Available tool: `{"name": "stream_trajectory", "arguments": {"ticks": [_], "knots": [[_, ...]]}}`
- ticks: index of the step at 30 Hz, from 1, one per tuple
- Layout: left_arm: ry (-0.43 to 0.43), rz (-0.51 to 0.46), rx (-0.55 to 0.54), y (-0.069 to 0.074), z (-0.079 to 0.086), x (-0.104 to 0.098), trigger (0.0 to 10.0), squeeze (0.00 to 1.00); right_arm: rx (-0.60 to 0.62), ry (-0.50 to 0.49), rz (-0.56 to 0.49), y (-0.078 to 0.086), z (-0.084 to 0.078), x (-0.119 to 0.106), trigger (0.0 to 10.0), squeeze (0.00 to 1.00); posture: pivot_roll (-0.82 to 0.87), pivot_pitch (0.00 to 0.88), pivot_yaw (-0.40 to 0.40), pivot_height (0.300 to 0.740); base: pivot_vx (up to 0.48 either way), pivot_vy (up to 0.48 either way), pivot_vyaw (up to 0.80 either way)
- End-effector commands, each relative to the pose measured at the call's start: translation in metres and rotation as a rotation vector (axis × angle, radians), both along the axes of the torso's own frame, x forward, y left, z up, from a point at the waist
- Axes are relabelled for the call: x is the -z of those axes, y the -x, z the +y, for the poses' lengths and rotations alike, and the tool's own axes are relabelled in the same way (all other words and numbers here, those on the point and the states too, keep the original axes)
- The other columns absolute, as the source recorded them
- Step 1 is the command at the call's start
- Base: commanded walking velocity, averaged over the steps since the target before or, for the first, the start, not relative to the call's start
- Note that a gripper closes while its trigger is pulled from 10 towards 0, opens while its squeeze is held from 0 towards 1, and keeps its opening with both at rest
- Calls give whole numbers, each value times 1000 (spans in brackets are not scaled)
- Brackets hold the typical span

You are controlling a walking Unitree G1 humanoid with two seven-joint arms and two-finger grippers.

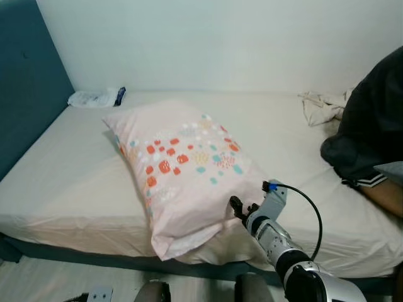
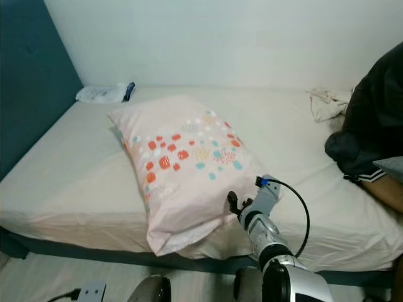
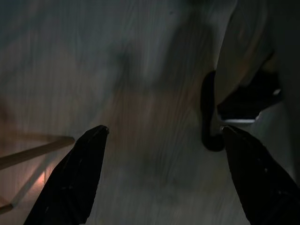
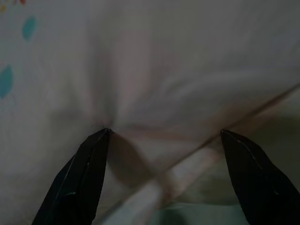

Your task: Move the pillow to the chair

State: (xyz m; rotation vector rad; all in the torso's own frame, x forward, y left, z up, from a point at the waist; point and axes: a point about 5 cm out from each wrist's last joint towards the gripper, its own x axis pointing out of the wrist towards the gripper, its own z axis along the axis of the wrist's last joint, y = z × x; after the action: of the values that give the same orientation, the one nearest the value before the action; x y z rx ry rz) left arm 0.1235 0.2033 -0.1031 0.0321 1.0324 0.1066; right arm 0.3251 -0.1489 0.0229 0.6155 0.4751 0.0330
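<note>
right gripper (image 1: 242, 209) sits lowest in the head views, about 5 o'clock, its silver arm rising from the bottom edge. fingers spread wide, holding nothing; in the right wrist view one fingertip (image 4: 101, 138) presses a dimple into the pillow cloth, the other hangs off the pillow's edge over the sheet.

left to right across the bed (image 1: 56, 189): dark blue headboard (image 1: 25, 94) at 9 o'clock; small plastic packet (image 1: 94, 97) at 10 o'clock near the wall; pillow (image 1: 182, 170), pale pink with red and teal dots, lying diagonally at centre, its near corner overhanging the mattress edge; crumpled cloth (image 1: 321, 104) at 2 o'clock; person in dark clothing (image 1: 371, 126) seated at 3 o'clock.

pillow's near-right edge is touching the gripper, at its 11 o'clock. left gripper (image 3: 161, 140) hangs idle, fingers apart, over dim floor.

risks, judged: shutting here may pinch only slack cover, so the pillow sags or slips free on lifting. sheet could get caught too. swinging it right might brush the person. only wooden legs, likely the chair's, seen yet, at the left wrist view's left edge.
</note>
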Motion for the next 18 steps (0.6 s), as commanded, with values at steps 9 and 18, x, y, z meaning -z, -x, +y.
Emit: {"name": "stream_trajectory", "arguments": {"ticks": [9,18], "knots": [[24,37,68,8,-11,4,10000,0,-120,-188,-157,-8,26,-17,10000,0,-18,113,-6,520,0,0,0],[3,59,78,19,-1,5,10000,0,-209,-370,-288,-10,31,-30,10000,0,4,125,15,480,0,0,0]]}}
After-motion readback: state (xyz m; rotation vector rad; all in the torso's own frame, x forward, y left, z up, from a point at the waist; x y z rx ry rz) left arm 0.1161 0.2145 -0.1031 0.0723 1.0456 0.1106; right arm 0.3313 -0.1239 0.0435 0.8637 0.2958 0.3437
